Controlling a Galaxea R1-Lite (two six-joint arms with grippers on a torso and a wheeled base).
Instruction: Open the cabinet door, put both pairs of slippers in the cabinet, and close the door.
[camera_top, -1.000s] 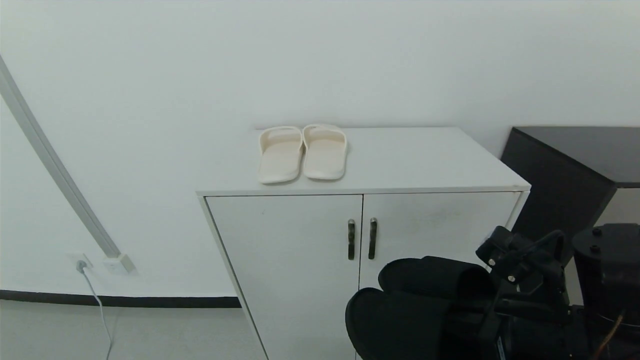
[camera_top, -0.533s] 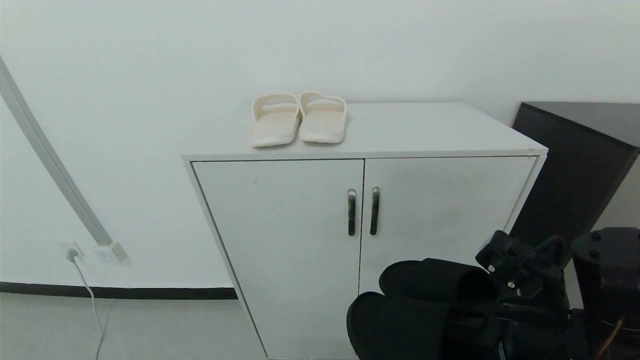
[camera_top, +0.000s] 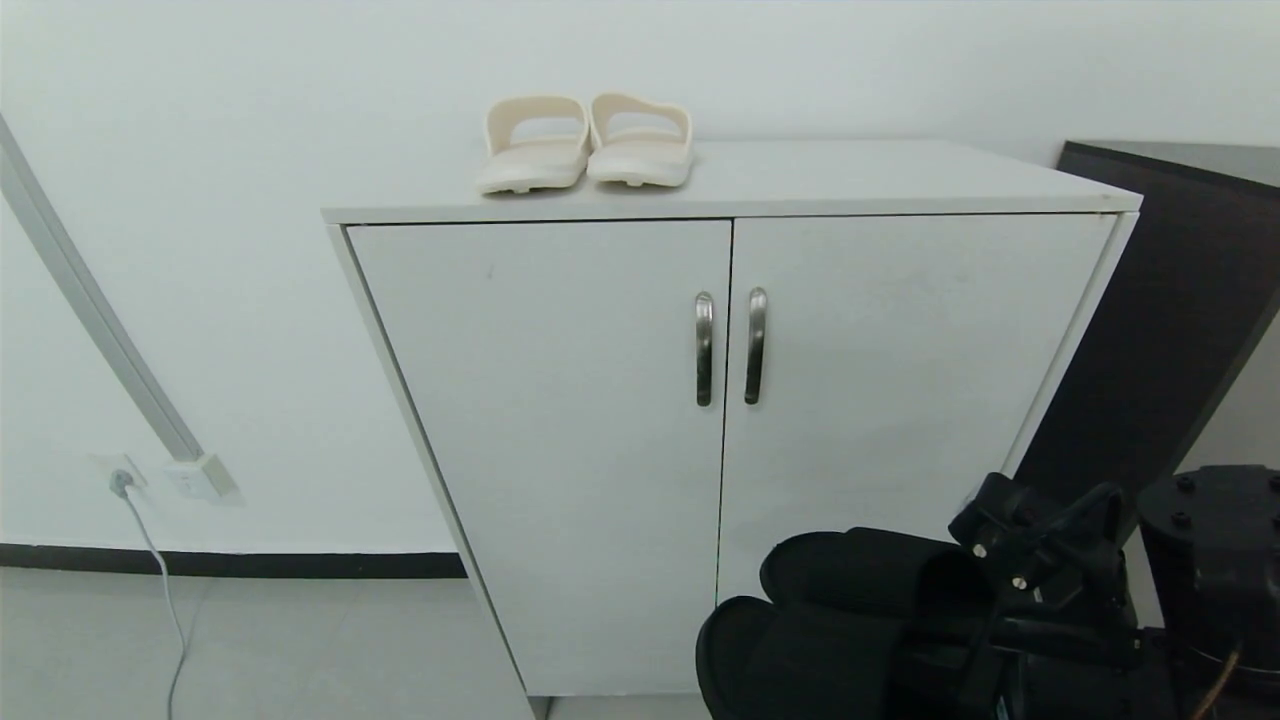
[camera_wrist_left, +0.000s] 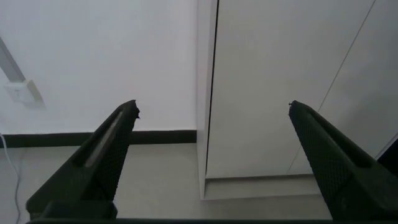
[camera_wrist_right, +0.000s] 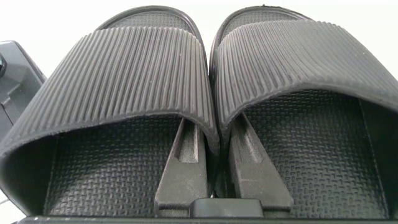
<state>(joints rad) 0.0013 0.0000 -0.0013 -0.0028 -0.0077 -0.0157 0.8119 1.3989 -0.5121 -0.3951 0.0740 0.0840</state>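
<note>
White cabinet (camera_top: 560, 480) seen from the head view, standing against a pale wall (camera_top: 200, 200). Its left door (camera_top: 540, 380) and right door (camera_top: 900, 360) are both closed, so the inside is hidden. Two upright metal handles, the left handle (camera_top: 704, 348) and the right handle (camera_top: 756, 345), sit just beside each other on either side of the centre seam.

On the cabinet top (camera_top: 880, 175), toward its left rear, lies a pair of cream slippers (camera_top: 585, 145). They are side by side and touching, with their toes pointing to the wall.

At the lower right, in front of the right door, is a pair of black slippers (camera_top: 850, 620). In the right wrist view these black slippers (camera_wrist_right: 211, 93) lie side by side with ribbed straps uppermost. The right gripper (camera_wrist_right: 217, 168) has one finger (camera_wrist_right: 183, 165) inside each slipper, pinching the two inner side walls together between them.

In the left wrist view, the left gripper (camera_wrist_left: 212, 107) stands spread wide with nothing between its fingers. It faces the cabinet's lower left corner (camera_wrist_left: 208, 155) and the grey floor (camera_wrist_left: 155, 186).

Other items are:
- a slanting grey cable duct (camera_top: 90, 310) on the wall
- a wall socket (camera_top: 120, 478) with a plugged-in cord (camera_top: 160, 590)
- a black skirting strip (camera_top: 230, 563)
- a dark piece of furniture (camera_top: 1170, 330) just right of the cabinet
</note>
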